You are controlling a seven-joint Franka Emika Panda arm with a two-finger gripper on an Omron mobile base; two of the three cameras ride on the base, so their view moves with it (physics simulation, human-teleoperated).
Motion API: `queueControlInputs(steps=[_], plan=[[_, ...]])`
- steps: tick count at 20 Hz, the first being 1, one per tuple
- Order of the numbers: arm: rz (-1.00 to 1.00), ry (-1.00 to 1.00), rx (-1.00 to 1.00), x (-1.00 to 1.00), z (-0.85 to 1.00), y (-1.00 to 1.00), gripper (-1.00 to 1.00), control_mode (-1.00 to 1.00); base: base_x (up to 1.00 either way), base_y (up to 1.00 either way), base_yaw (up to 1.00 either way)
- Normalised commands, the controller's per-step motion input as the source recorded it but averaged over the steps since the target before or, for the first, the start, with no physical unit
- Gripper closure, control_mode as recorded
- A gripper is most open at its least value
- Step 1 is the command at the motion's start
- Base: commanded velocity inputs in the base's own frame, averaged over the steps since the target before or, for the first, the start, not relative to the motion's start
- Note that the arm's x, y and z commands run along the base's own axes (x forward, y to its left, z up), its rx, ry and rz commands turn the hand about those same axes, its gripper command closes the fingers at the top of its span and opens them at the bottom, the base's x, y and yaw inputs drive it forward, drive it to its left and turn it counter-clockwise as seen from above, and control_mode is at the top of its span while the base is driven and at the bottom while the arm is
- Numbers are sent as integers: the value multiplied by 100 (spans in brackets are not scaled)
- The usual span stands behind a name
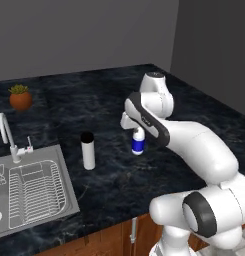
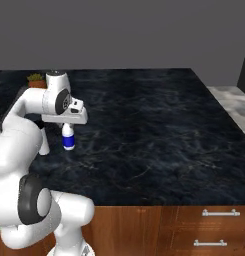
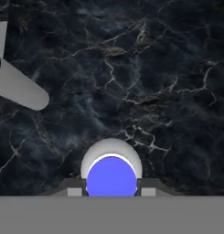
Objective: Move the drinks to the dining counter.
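My gripper [image 1: 137, 131] [image 2: 68, 128] is shut on the top of a small white bottle with a blue label [image 1: 138, 144] [image 2: 68, 139], held upright low over the black marble dining counter [image 1: 204, 107] [image 2: 159, 130]. I cannot tell whether the bottle's base touches the counter. The hand view looks down on the bottle [image 3: 111, 171], with my gripper [image 3: 111, 189] closed on both its sides. A tall white cylinder with a black cap [image 1: 88, 150] [image 3: 22, 89] stands upright on the counter to the left of the bottle.
A steel sink [image 1: 64, 192] with a dish rack and a faucet [image 1: 9, 140] is set into the counter's left end. A potted plant [image 1: 20, 97] [image 2: 36, 79] stands at the back. Wooden drawers [image 2: 219, 213] run under the near edge.
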Motion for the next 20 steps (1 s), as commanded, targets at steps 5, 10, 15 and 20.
queueControlInputs(steps=[5, 10, 15, 20], plan=[[0, -6, 0, 55, -48, 14, 100, -100, 0, 0, 0], [0, -2, 0, 29, -44, 21, 100, -100, 0, 0, 0], [0, 0, 0, 1, -16, 19, 100, -100, 0, 0, 0], [0, 0, -2, 0, -19, 5, 100, -100, 0, 0, 0]])
